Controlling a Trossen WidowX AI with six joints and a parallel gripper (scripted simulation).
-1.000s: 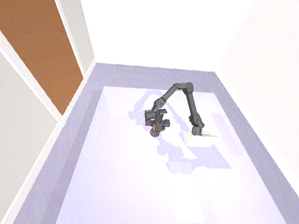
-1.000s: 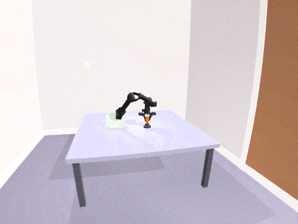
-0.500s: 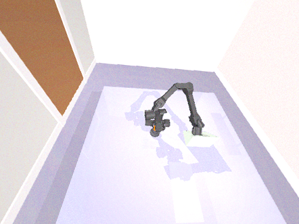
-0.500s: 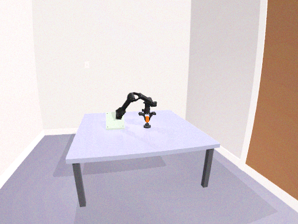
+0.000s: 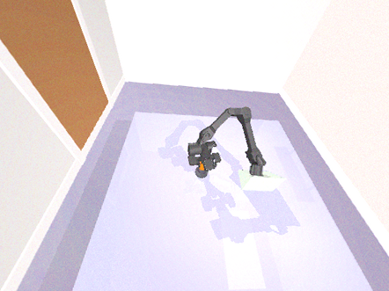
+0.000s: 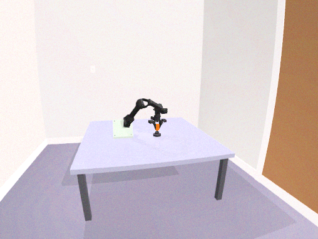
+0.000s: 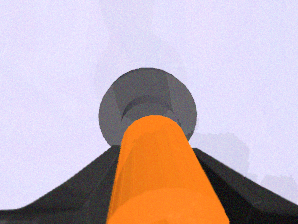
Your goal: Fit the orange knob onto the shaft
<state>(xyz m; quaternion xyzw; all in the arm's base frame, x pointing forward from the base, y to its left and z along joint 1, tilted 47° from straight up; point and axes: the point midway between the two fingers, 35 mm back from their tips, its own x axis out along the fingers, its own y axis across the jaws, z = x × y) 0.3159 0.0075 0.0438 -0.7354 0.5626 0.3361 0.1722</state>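
Observation:
The orange knob (image 5: 202, 167) (image 6: 157, 126) (image 7: 157, 165) is held upright above the dark round pedestal (image 5: 201, 175) (image 6: 156, 135) (image 7: 107, 117). My gripper (image 6: 157, 127) is shut on the knob, with one dark finger on each side of it in the wrist view. In the exterior view a gap shows between the knob's lower end and the pedestal's base, with a dark part between them. In the wrist view the knob covers the front of the pedestal's raised middle. The shaft and its flat side cannot be made out, and the knob's hole is hidden.
The arm's base stands by a pale green block (image 5: 263, 182) (image 6: 123, 131) on the pale lilac table (image 5: 157, 247) (image 6: 125, 156). The block is to the right of the pedestal in the top view and to its left in the exterior view. Shadows of the arm lie across the table.

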